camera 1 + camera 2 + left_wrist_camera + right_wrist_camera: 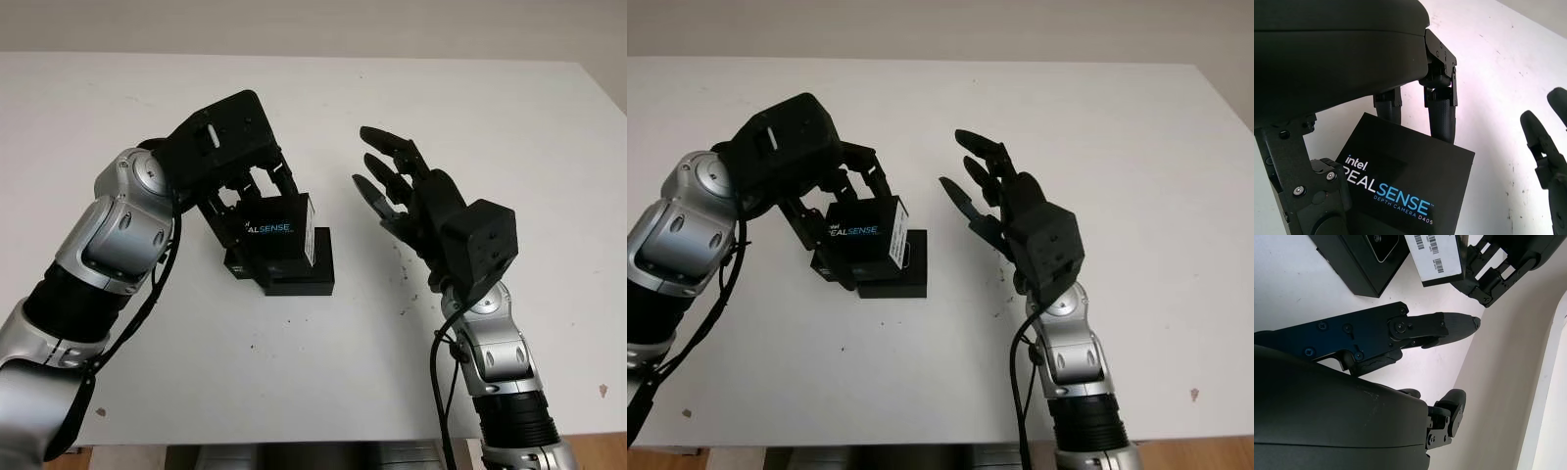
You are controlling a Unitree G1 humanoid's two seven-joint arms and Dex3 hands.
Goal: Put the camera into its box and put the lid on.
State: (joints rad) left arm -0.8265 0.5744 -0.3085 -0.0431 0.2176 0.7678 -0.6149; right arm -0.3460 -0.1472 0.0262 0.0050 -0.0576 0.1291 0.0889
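— Fingers [1442, 115] first: what do you see on your left hand [240, 186]?

— Your black, jointed fingers are clamped round the lid [279, 232], a flat-sided matte black cardboard piece with "Intel RealSense Depth Camera D405" printed in white and blue on its face and a white barcode label on one end, which the right wrist view catches. Two fingers press its far edge and the thumb its near side.

— And where does the lid sit?

— You hold it tilted, just above the box [299, 269], a low rectangular black tray lying on the white table [509, 108], left of centre. The lid overlaps the box's left part; you cannot tell whether they touch. The right wrist view shows a rounded rectangular shape in the box, but you cannot say it is the camera.

— Your left arm's pose?

— Its silver, smooth-shelled forearm rises from the bottom left, the wrist bent so that the hand's boxy black shell points down toward the box.

— Your right hand [402, 191]?

— It holds nothing, fingers released, raised over the table right of the box, well apart from it, palm turned toward the lid. Its forearm comes up from the bottom right.
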